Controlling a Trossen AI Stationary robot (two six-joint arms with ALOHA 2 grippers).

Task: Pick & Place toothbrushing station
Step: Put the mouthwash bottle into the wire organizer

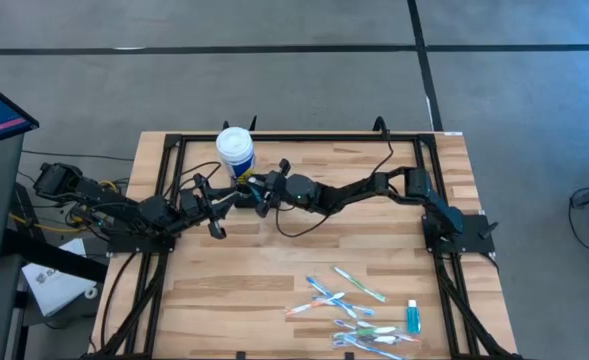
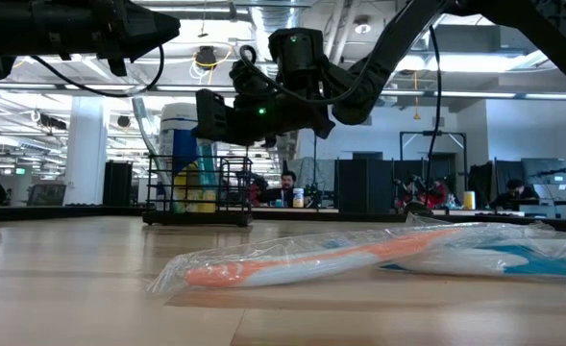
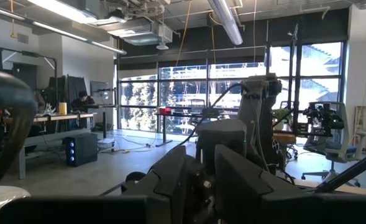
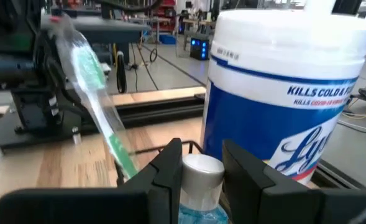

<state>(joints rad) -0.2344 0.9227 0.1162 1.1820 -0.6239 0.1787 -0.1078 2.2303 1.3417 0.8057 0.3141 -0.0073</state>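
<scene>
Black wire makes up the toothbrushing station [image 2: 198, 197], and it stands on the table [image 1: 224, 280] near the back edge, closer to the back left corner, right beside the big white tub [image 4: 282, 93] with the blue label. The right gripper [image 4: 202, 155] hangs just over the station, and it is closed on the cap of a small bottle [image 4: 201, 211] with blue stuff inside. A green toothbrush [image 4: 92, 81] in a clear wrapper already stands up in the station and leans a little. I think the job now is to put the bottle down into a free slot. To do it well, the arm should go down slowly and straight and keep the bottle standing up. It should stay away from the green toothbrush and not bump the tub, which is very close. It should let go only when the bottle sits on the bottom, so it does not tip. The left gripper [image 1: 212, 212] waits close by, on the left side of the station. More wrapped toothbrushes [image 1: 349, 300] lie by the front right corner.
</scene>
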